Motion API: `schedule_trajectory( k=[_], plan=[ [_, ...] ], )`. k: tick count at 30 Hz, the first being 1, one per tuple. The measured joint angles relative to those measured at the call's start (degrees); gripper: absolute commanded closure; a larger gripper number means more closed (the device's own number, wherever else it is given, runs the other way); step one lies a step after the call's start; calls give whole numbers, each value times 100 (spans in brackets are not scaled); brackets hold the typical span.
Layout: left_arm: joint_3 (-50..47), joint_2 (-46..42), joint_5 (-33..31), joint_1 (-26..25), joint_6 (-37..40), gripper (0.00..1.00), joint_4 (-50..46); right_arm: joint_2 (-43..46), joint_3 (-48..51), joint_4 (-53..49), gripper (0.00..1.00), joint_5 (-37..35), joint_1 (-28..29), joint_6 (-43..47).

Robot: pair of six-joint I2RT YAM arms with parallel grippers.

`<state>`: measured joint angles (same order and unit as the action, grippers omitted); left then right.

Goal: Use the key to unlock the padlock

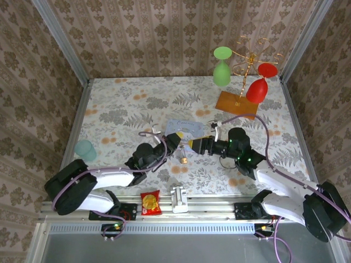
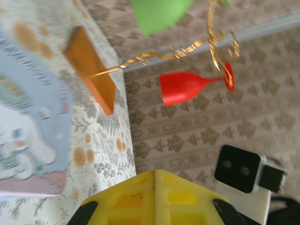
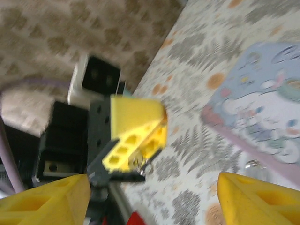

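While left gripper [image 2: 154, 180] clamps a tiny metal piece, seemingly the key [image 3: 137, 161] | right gripper [image 3: 153, 183] gapes empty opposite | padlock [image 1: 184, 160] apparently lying on table [image 1: 120, 98] just below both | unlocking not begun: key yet to enter and turn

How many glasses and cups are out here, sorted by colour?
Green wine glass: 1
Red wine glass: 1
Pale green cup: 1
Total: 3
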<state>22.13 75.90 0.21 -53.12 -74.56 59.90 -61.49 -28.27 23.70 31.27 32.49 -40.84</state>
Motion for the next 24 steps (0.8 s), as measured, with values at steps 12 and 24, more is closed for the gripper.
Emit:
schedule_trajectory(
  k=[12,24],
  plan=[
    [205,-1093,1270,116,2109,100,-848,-625,-11,1856,48,1062,487,-680],
    [179,-833,1309,181,1939,100,-109,-726,-11,2310,73,1110,538,-778]
  ],
)
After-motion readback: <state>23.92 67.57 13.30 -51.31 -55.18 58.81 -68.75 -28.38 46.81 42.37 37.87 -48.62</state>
